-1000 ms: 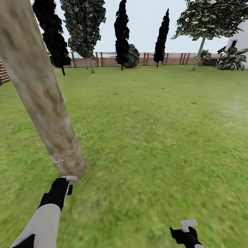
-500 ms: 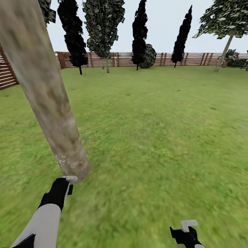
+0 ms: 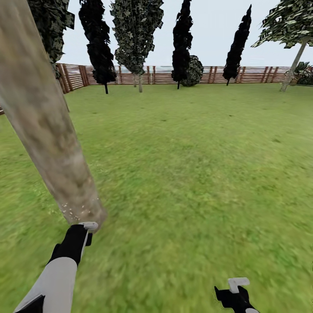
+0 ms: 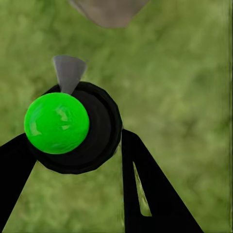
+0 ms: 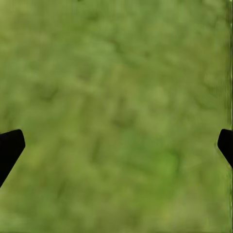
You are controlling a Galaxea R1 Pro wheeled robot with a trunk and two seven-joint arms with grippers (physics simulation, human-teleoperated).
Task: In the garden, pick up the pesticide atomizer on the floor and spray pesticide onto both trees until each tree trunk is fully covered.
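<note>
Left end effector was clamped on the atomizer, nozzle near the speckled base of the near-left trunk; right one gaped empty. Upper trunk and second tree looked undone.

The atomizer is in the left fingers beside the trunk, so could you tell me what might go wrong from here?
1. White specks dot just the base of the tree trunk; higher bark looks bare, so coverage may stay partial.
2. The left gripper holds the atomizer near the trunk and could bump it.
</note>
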